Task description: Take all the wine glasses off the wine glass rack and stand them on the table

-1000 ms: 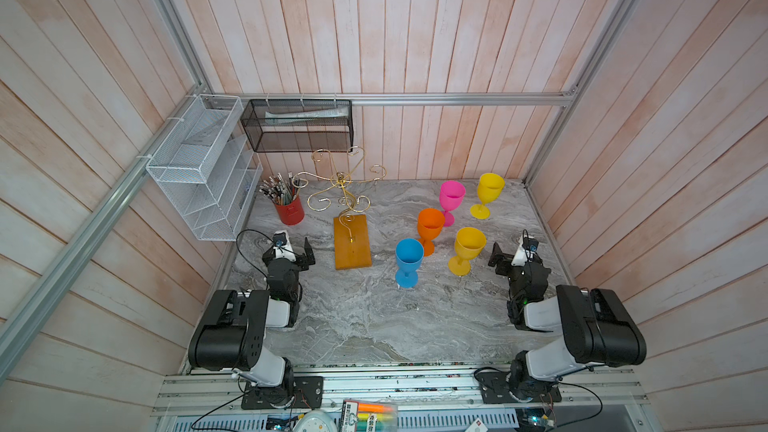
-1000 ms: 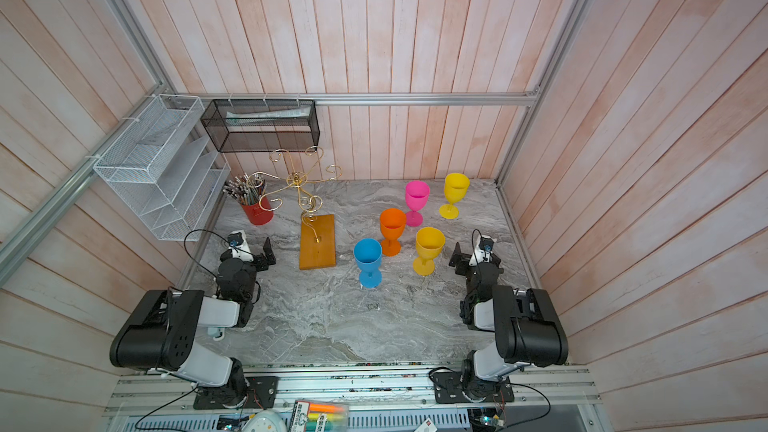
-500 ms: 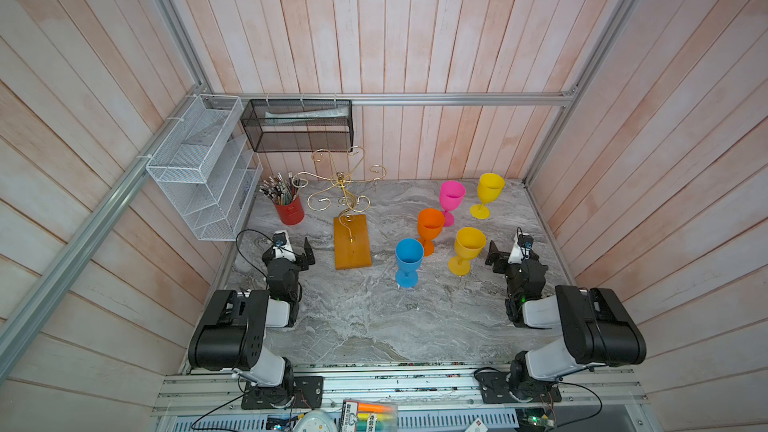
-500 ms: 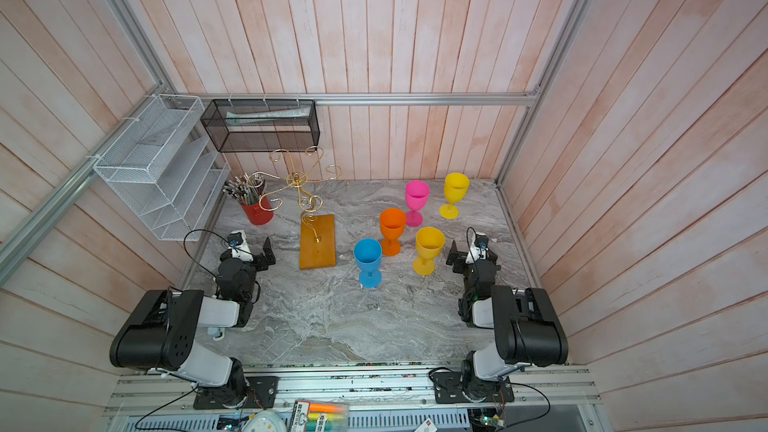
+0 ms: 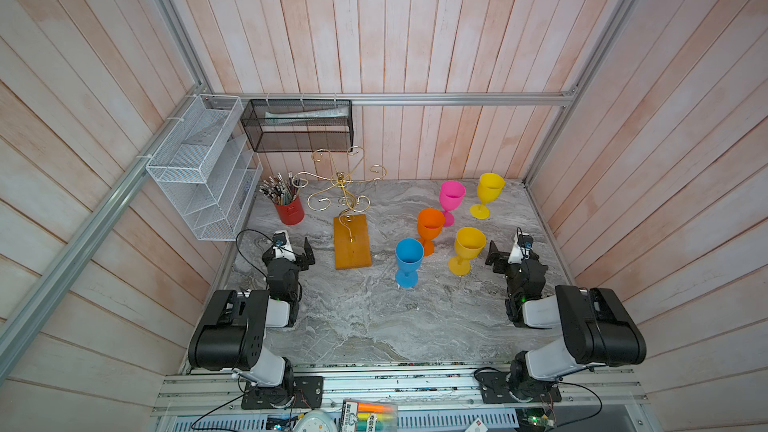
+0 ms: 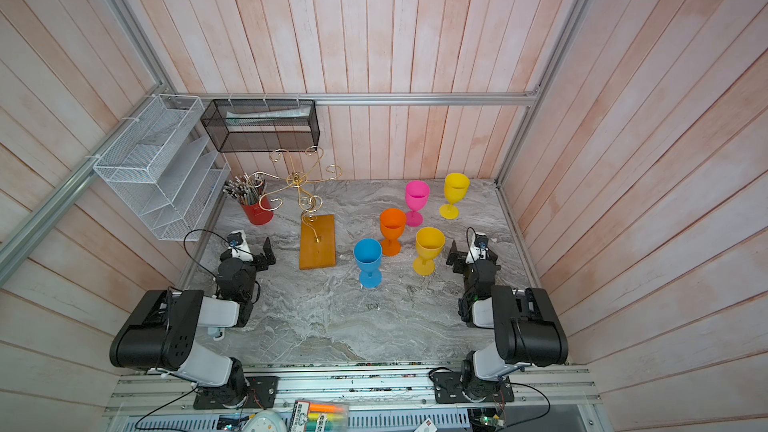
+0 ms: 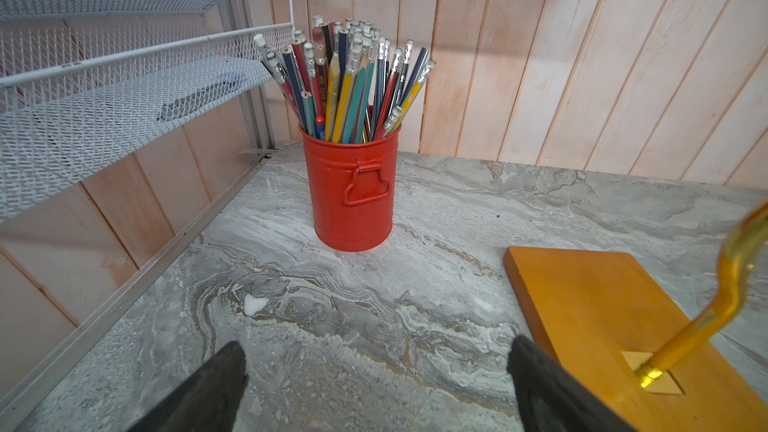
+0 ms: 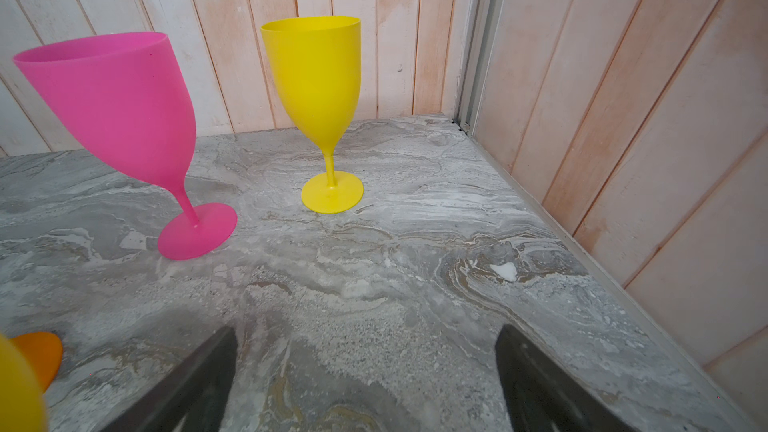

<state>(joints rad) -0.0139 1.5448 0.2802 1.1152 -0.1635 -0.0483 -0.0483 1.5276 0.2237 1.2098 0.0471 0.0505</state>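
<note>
You are viewing the bare wine glass rack (image 5: pixel 352 243); 5 wine glasses (image 5: pixel 430 222) seem light, rigid, stem-graspable; left gripper (image 7: pixel 374 384), right gripper (image 8: pixel 365 376) gaping empty.

Whitewashed pinkish wooden planks (image 5: pixel 415 35) walled the cell at the back and both sides, framed by aluminium rails (image 5: pixel 457 98). The tabletop (image 5: pixel 374 317) was grey marble with pale veins (evenly lit, only soft shadows). A white mesh shelf (image 5: pixel 195 160) hung on one side wall, close beside a black mesh basket (image 5: pixel 297 137) on the back rail.
</note>
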